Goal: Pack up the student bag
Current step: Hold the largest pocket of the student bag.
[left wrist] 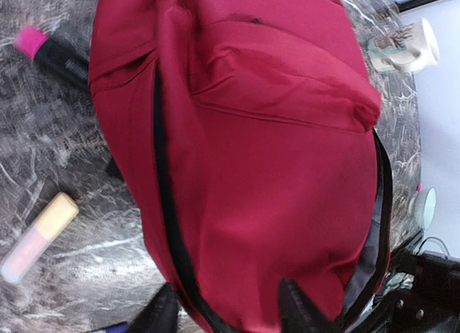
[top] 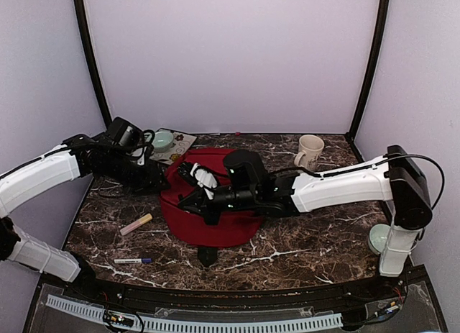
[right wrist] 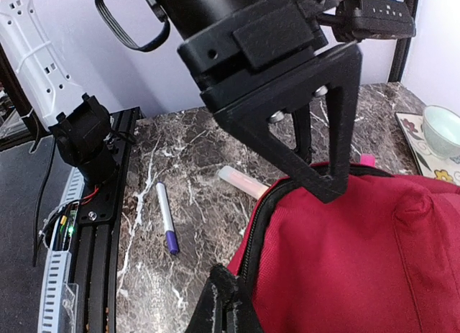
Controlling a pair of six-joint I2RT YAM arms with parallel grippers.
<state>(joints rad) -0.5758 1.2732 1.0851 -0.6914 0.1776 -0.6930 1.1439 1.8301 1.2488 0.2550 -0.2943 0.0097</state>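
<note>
The student bag [top: 215, 221] is lying flat in the middle of the dark marbled table [top: 302, 239], its red fabric facing up and a strip of grey lining showing along one edge. The left gripper [left wrist: 230, 315] is hanging over the bag's left side with its jaws standing apart. Its two dark fingers [left wrist: 296, 308] are sitting on either side of the black zipper [left wrist: 162, 203] that runs along the bag's edge, and nothing is being pinched between them. The right gripper [right wrist: 223, 304] is reaching across the bag from the right, and its jaws are closed together right at the zippered rim on the near left side. Whether any fabric or a zipper pull is caught between them cannot be told from these views. A pale tube [top: 136, 224] with a yellowish cap is lying on the table just left of the bag. A white pen [top: 133, 261] with a blue-purple end is resting nearer the front edge. A black marker with a pink cap [left wrist: 50, 52] is lying close beside the bag in the left wrist view. A cream mug [top: 310, 152] is standing at the back right, well apart from the bag. A teal bowl [top: 163, 139] is sitting on a printed sheet [top: 183, 142] at the back left, behind the left arm.
</note>
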